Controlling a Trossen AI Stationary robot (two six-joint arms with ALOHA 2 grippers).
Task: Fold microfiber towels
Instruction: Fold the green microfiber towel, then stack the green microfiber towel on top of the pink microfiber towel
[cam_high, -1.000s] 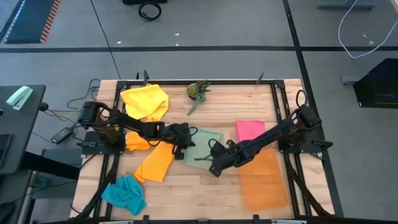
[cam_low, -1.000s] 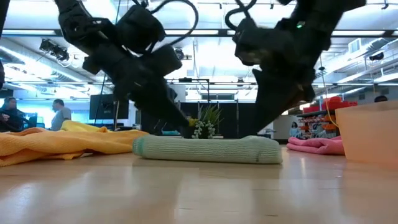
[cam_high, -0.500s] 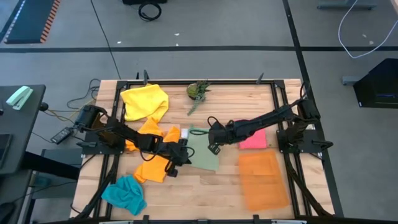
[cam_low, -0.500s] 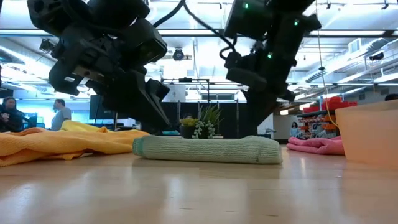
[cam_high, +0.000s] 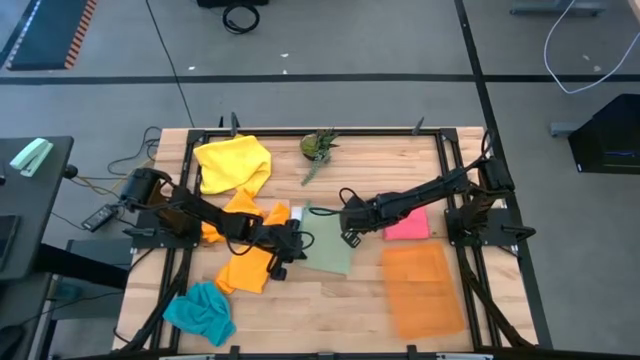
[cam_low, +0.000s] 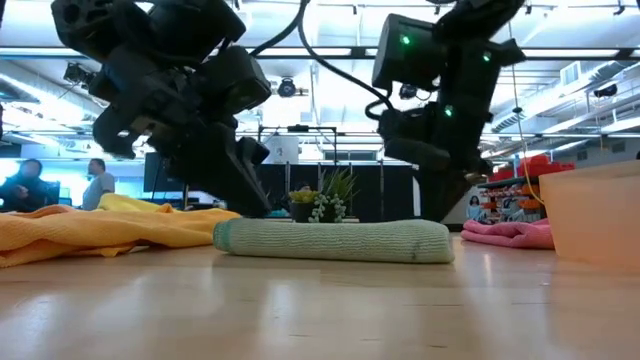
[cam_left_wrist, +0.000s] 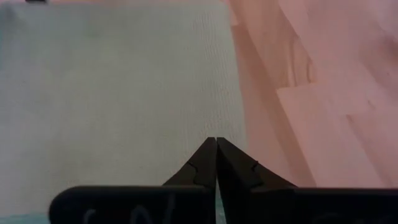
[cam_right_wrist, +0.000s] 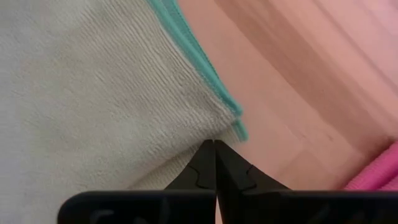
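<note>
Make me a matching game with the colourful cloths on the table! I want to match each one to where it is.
Things:
1. Soft yellow microfiber towel
2. Crumpled teal microfiber towel
3. Folded pink microfiber towel
4. Folded pale green microfiber towel

Places:
A. Middle of the table, between the two arms
B. Far left part of the table, beside the small green plant's side
C. Near left corner of the table
D. Right of the middle, just beyond the orange bin

Pairs: 1-B, 2-C, 3-D, 4-A

Bright even overhead light, ceiling strips glaring behind; my wrist views soft and pink-tinted, low foreground blurred.
</note>
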